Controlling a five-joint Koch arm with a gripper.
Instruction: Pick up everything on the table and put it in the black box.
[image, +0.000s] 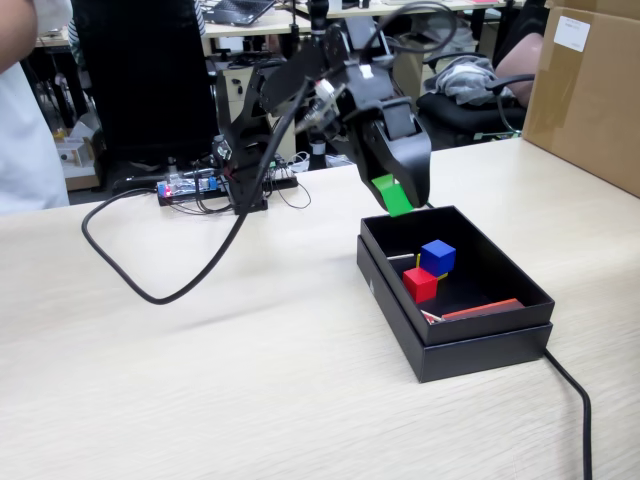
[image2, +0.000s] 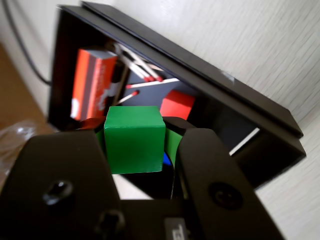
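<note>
Your gripper (image2: 135, 145) is clamping the green cube (image2: 134, 139), hovering over the black box (image: 500, 345); red cube (image2: 176, 104) lying beneath.

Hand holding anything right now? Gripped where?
Yes: the green cube, pinched on two opposite side faces by the hand, above the black box.

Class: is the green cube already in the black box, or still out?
Out: the gripper holds the green cube above the black box.
</note>
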